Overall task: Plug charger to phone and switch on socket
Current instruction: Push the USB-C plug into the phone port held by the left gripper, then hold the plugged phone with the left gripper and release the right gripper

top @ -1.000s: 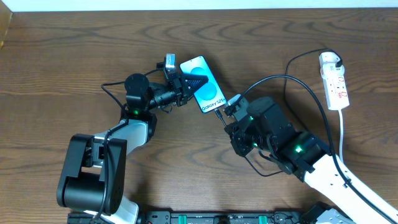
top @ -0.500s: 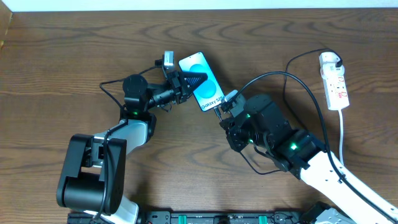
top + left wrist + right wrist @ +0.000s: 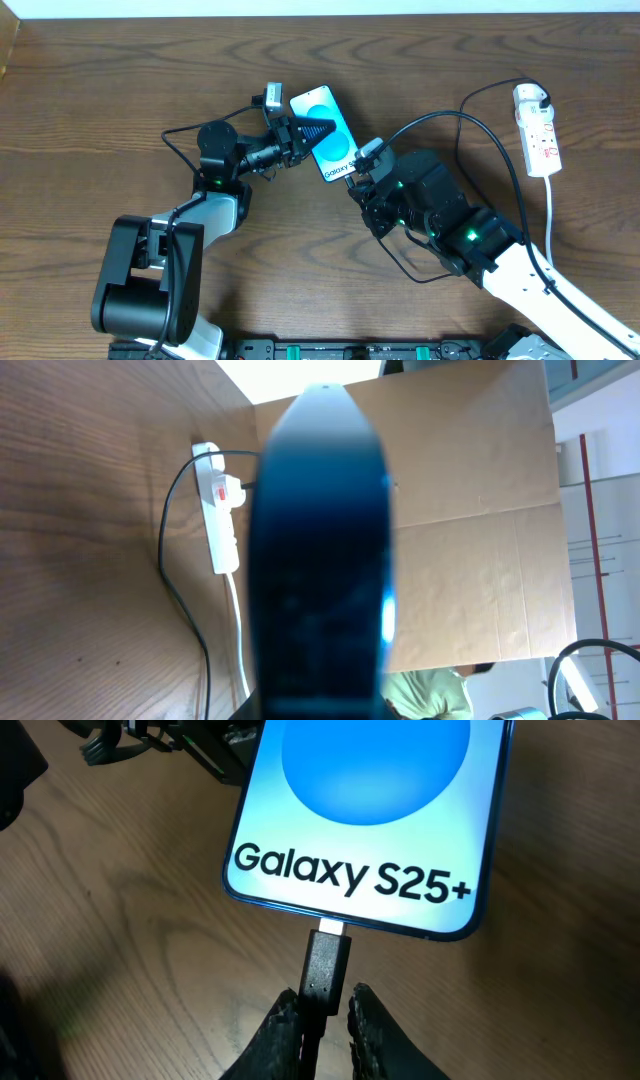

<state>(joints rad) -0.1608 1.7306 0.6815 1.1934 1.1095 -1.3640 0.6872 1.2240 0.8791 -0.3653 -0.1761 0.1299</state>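
right wrist: my right tool (image 3: 320, 1012) is clamped on the charger (image 3: 327, 965) at the phone (image 3: 370, 820) port, left tool (image 3: 315, 130) gripping the phone; i fear a skewed push jams it.

You are working in what looks like a robotics lab or test room rather than a home. The left arm (image 3: 150, 270) and the right arm (image 3: 540, 285) are fixed at the near edge of a dark wood-grain bench (image 3: 90, 90), with an equipment rail (image 3: 350, 350) along that edge. A white power strip (image 3: 537, 130) lies on the bench. In the left wrist view a cardboard sheet (image 3: 470, 510) stands behind it like a screen, and a person in pale green (image 3: 430, 695) shows beyond.
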